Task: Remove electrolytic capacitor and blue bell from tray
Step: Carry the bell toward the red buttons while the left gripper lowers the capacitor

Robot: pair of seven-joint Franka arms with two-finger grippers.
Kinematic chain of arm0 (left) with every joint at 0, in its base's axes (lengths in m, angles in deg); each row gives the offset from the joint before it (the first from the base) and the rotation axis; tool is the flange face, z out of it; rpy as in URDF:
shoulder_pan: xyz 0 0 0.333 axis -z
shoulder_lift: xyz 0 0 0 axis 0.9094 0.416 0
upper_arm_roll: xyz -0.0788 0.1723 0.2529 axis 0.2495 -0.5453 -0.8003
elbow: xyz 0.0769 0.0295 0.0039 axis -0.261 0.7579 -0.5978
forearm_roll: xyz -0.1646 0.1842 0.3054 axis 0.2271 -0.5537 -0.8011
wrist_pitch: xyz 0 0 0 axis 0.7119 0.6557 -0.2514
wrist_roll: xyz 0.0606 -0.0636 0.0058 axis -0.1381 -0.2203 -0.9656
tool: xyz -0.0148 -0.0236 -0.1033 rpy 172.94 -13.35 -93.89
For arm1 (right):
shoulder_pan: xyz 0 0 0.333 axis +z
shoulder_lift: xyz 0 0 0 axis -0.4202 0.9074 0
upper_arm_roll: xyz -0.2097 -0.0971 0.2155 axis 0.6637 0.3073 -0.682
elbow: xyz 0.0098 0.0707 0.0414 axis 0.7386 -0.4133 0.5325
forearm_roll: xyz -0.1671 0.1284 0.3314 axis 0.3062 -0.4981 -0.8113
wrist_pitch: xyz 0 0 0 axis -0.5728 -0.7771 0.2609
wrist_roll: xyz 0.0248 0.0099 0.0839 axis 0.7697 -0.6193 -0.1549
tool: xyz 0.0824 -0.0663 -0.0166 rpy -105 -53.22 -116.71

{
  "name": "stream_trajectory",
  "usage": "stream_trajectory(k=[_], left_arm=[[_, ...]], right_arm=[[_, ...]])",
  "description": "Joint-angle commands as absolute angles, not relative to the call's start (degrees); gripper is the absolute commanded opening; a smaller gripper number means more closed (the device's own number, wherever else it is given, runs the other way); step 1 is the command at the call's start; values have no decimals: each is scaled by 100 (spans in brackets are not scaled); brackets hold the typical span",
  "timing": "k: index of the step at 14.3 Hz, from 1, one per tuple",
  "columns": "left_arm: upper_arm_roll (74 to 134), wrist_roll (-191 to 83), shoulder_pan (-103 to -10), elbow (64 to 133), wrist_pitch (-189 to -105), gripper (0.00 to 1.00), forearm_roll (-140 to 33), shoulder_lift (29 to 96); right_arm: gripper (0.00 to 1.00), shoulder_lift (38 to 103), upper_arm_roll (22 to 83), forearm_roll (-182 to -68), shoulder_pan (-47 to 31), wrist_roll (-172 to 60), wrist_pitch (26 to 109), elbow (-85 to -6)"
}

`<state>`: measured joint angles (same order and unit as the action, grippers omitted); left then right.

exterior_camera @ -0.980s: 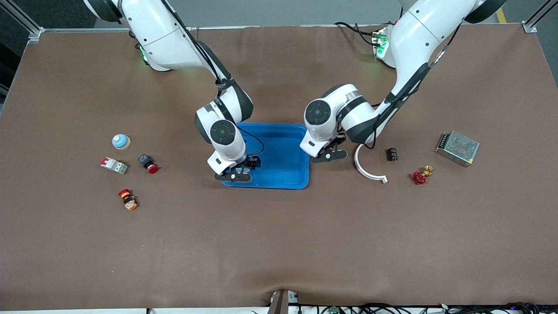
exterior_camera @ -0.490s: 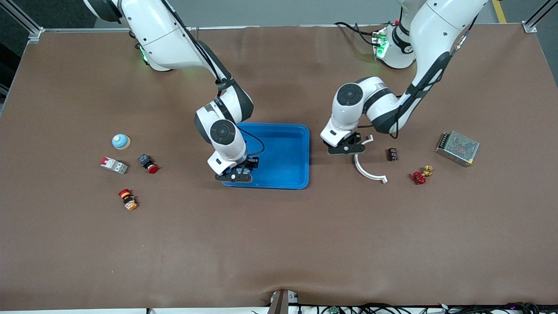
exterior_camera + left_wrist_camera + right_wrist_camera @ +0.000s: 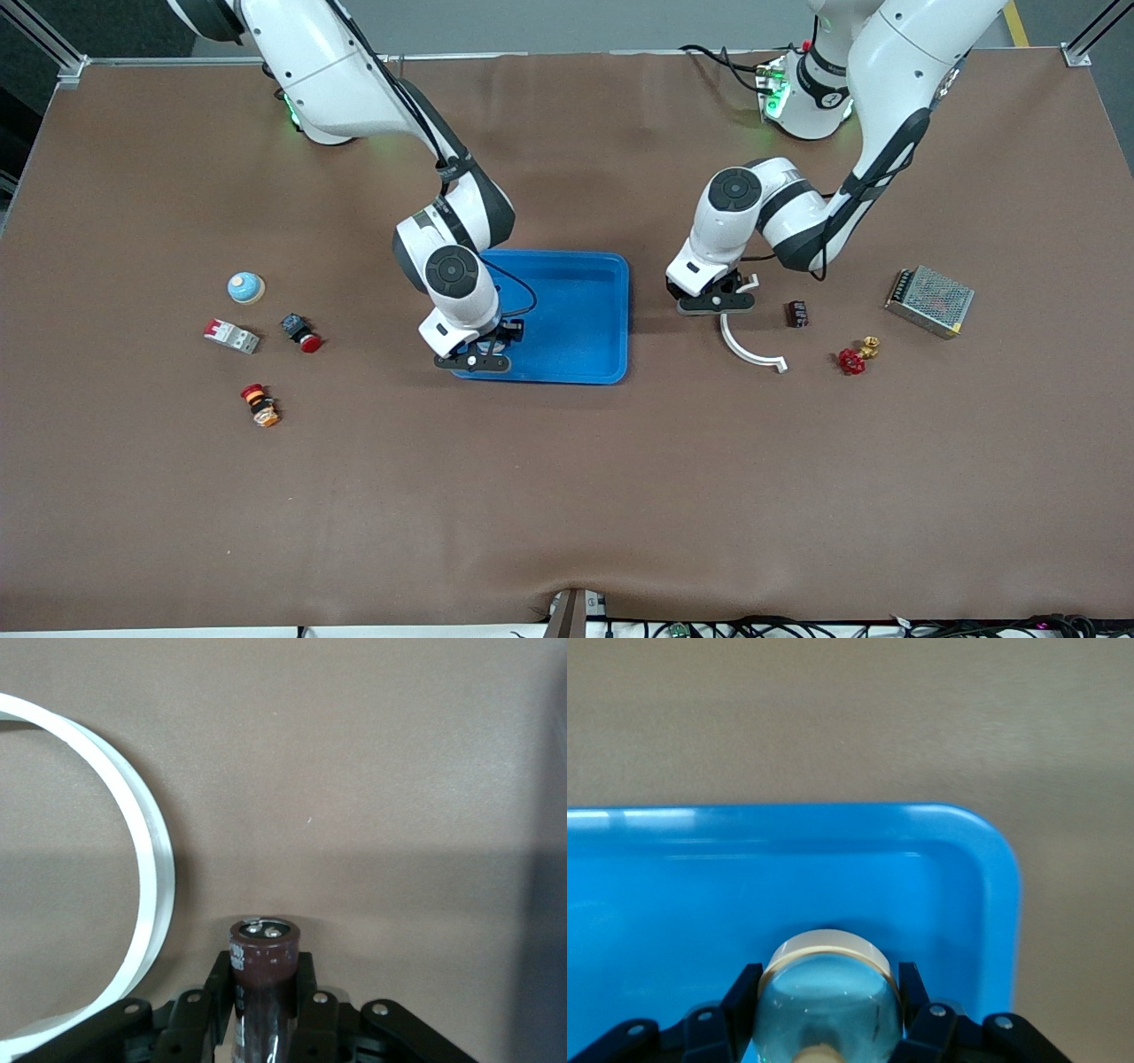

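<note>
Right gripper [image 3: 473, 361] is clamped on a bell [image 3: 829, 997], low over the tray [image 3: 589, 306] corner nearest the camera; the bell is hidden by the gripper in the front view. Left gripper [image 3: 716, 302] is closed on a capacitor [image 3: 263, 979], over the table [image 3: 567, 496] beside a white arc [image 3: 749, 350]. Two bells are counted: the second bell [image 3: 245, 287] sits toward the right arm's end.

White curved strip [image 3: 744, 346], black block [image 3: 796, 314], red valve [image 3: 852, 360], mesh-topped metal box [image 3: 929, 301] toward left arm's end; breaker [image 3: 232, 336], two red pushbuttons [image 3: 301, 332] [image 3: 259, 404] toward right arm's
</note>
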<state>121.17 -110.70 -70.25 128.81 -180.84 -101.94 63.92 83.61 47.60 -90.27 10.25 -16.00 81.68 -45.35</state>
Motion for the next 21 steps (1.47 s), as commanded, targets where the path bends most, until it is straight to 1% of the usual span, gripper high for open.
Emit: stream_trajectory(k=[1, 3, 5, 7, 12, 15, 16, 18, 19, 20, 21], left_arm=[[12174, -10965, -7157, 12932, -18252, 0, -10286, 6418], [12174, -10922, -7280, 12871, -18349, 0, -10295, 6497], [12174, -10921, -7280, 12800, -18349, 0, -10295, 6541], [12174, -10930, -7263, 12722, -18349, 0, -10295, 6611], [12174, -10983, -7219, 12432, -18349, 0, -10295, 6875], [12165, -11018, -7227, 12396, -18349, 0, -10295, 6910], [12165, -11044, -7236, 12387, -18349, 31, -10295, 6928], [12165, -11053, -7254, 12387, -18349, 63, -10295, 6945], [12165, -11053, -7262, 12387, -18349, 89, -10286, 6945], [12165, -11062, -7254, 12387, -18349, 100, -10286, 6945], [12174, -11071, -7254, 12387, -18349, 100, -10286, 6945]], right_arm=[[32, 7778, 4699, -9069, 628, -2333, 6786, -4152], [32, 7488, 4699, -9077, 189, -3255, 5958, -3862], [32, 7442, 4717, -9069, -346, -4274, 5194, -3345], [32, 7460, 4734, -8982, -900, -5460, 4761, -2887], [32, 7521, 4743, -8612, -1999, -7826, 4838, -2806], [32, 7714, 4743, -8612, -2562, -9153, 5354, -2867], [32, 7811, 4743, -8612, -2721, -9531, 5539, -2876], [32, 8021, 4743, -8612, -2958, -10235, 5917, -2885], [32, 8109, 4743, -8586, -3012, -10517, 6058, -2885], [32, 8197, 4743, -8533, -3073, -10798, 6147, -2894], [32, 8259, 4743, -8524, -3135, -10957, 6191, -2911]])
